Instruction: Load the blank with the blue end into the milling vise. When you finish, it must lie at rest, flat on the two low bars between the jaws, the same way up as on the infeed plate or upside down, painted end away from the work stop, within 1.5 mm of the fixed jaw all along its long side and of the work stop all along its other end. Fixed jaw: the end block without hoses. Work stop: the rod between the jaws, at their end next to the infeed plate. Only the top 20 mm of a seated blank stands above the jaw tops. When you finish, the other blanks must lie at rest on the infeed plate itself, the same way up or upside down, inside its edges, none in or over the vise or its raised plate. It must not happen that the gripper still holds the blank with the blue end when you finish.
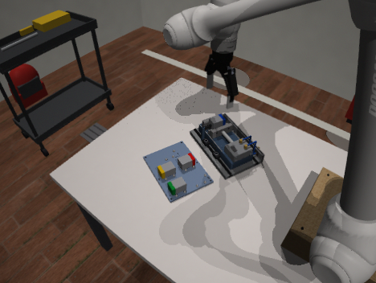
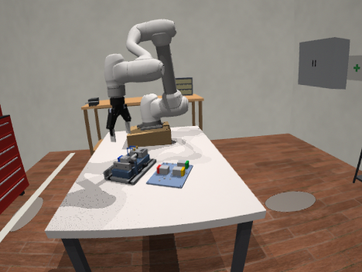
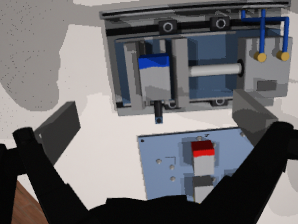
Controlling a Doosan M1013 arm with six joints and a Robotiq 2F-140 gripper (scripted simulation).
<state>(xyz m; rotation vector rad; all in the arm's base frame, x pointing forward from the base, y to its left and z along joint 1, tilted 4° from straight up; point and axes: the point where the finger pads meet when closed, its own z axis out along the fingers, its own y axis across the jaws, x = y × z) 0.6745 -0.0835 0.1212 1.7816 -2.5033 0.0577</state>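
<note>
The blank with the blue end (image 1: 214,121) (image 2: 125,158) (image 3: 155,82) lies in the vise (image 1: 213,159) (image 2: 145,171) between the fixed jaw (image 3: 131,75) and the moving jaw plate (image 3: 181,75). Its blue end points away from the work stop (image 3: 158,112); its grey end is beside the stop. Any small gaps at jaw or stop, and the bars beneath, cannot be made out. My gripper (image 1: 219,93) (image 2: 120,132) (image 3: 153,109) is open and empty, high above the vise, touching nothing.
The infeed plate (image 1: 157,154) (image 2: 166,182) (image 3: 150,150) beside the vise holds the red-ended blank (image 1: 185,162) (image 2: 164,170) (image 3: 203,162), yellow-ended blank (image 1: 167,169) (image 2: 179,171) and green-ended blank (image 1: 177,186) (image 2: 182,164). Blue hoses (image 3: 263,32) rise at the vise's other end.
</note>
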